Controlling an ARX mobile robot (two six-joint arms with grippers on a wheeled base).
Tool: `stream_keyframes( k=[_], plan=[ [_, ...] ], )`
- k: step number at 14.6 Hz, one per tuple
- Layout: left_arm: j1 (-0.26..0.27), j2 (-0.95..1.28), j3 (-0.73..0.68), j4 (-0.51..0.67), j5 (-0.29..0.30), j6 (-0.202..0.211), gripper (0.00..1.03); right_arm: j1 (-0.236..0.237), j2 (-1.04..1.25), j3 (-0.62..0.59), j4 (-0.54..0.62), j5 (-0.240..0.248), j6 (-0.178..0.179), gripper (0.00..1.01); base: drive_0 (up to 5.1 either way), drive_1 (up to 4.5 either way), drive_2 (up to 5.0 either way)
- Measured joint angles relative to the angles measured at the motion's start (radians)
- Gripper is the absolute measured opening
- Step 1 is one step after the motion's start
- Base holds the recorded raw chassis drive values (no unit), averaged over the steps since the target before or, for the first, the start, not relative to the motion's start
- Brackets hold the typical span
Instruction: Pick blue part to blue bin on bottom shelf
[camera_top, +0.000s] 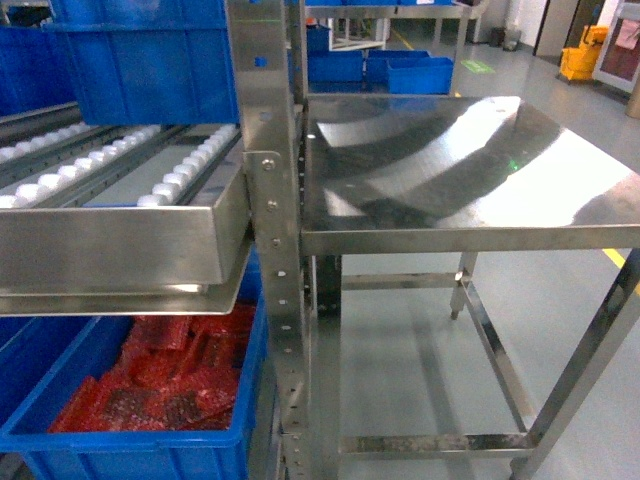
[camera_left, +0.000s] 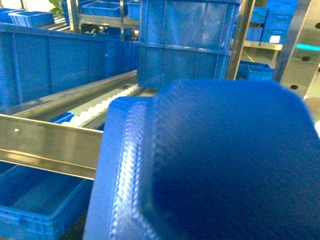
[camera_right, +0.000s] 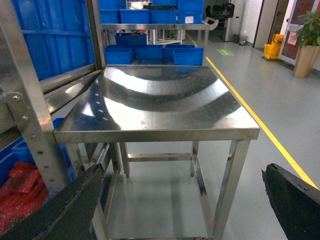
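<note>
No label or writing can be read on any crate or rack. In the left wrist view a blue part (camera_left: 220, 165) with a ribbed, stitched-looking edge fills the frame close to the camera, probably held by the left gripper, whose fingers are hidden, so I cannot tell its state; behind it are the white roller track (camera_left: 107, 107) and a blue bin (camera_left: 35, 200) lower on the rack. The right gripper (camera_right: 180, 210) stands wide open, its dark fingers (camera_right: 65, 210) apart and low before the steel table (camera_right: 160, 105), beside a blue crate of red bags (camera_top: 150, 400).
</note>
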Motion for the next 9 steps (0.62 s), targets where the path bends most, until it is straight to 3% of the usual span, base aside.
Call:
stream_keyframes(
  k=[9],
  plan=[
    [0.0,0.001,0.0,0.0,0.0,0.0,0.43,0.0,0.0,0.0,-0.003,0.0,0.0,0.98,-5.0,2.39,2.4]
  ],
)
